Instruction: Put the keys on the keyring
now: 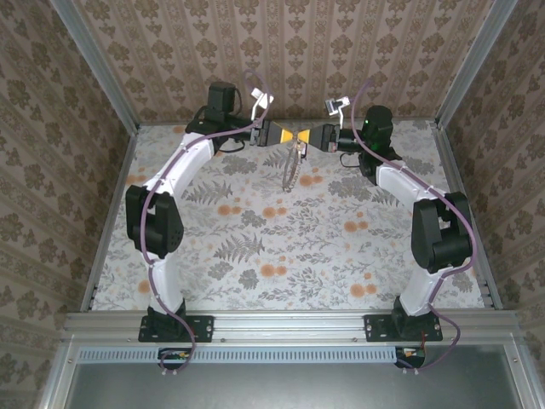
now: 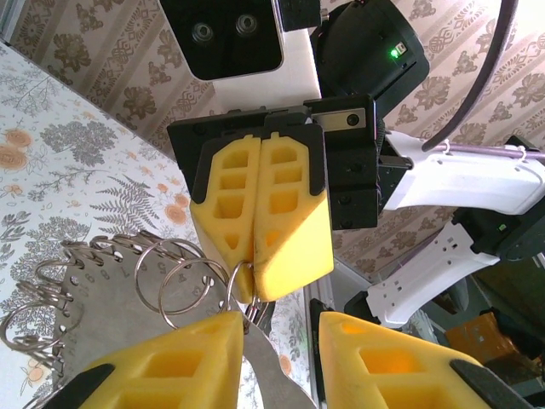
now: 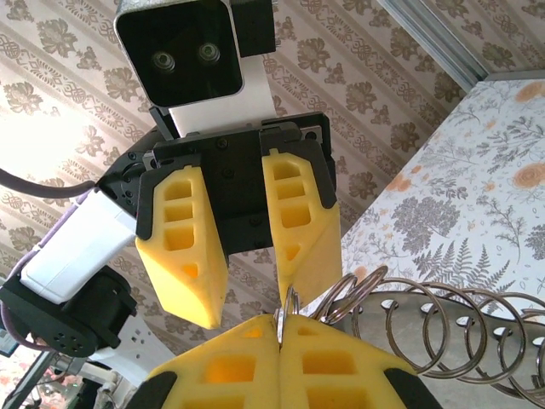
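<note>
My two grippers meet tip to tip in the air above the table [image 1: 255,247], close to its far edge and about midway between its left and right edges.

My right gripper [image 3: 279,319] is closed, yellow fingertips pressed flat together. They pinch one small wire loop of the keyring [image 1: 289,173], right at the seam between the pads. From that loop the keyring hangs down towards the table, tilted. I cannot tell whether its lower rim touches the surface.

In the wrist views the keyring is a thin grey metal band with a row of holes along its rim. Many small wire loops are threaded through the holes and fan out to one side.

My left gripper [image 2: 281,328] faces the right one with its fingers partly apart. The gap is empty, and the grey band hangs outside it. The pinched loop sits just beside the tip of one left finger.
</note>
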### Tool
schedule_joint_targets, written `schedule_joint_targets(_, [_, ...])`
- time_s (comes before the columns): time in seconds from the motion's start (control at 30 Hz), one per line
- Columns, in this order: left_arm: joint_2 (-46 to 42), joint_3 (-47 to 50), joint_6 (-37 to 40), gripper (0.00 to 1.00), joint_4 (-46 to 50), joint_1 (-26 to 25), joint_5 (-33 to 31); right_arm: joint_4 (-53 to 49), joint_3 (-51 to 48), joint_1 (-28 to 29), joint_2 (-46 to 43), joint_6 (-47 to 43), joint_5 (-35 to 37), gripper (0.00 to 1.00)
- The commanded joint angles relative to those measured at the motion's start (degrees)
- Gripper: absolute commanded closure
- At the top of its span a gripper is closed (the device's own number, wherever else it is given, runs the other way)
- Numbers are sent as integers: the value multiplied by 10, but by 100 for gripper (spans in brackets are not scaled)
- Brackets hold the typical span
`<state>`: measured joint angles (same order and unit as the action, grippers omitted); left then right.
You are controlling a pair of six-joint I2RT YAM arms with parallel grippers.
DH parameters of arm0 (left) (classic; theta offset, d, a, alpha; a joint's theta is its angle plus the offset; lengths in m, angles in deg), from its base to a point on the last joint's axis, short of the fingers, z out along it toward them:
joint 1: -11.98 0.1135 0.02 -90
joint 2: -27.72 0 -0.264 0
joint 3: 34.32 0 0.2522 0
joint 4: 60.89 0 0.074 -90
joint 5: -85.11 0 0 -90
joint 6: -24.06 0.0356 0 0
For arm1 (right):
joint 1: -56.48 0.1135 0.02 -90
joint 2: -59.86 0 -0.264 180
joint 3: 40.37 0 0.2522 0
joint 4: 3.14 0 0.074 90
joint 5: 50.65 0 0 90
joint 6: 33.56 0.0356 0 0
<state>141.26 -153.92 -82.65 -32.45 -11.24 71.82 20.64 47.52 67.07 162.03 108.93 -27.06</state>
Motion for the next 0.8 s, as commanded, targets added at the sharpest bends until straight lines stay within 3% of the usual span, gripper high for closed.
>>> schedule_joint_targets(0.0, [3, -16, 17, 70, 7, -1, -1, 23, -1, 0, -32, -11, -1, 100])
schedule_joint_targets(0.37, [-22, 1, -4, 61, -32, 25, -24, 11, -10, 0, -37, -22, 3, 100])
schedule_joint_targets(0.77, [-4, -3, -7, 61, -38, 3, -14, 11, -10, -1, -37, -20, 8, 100])
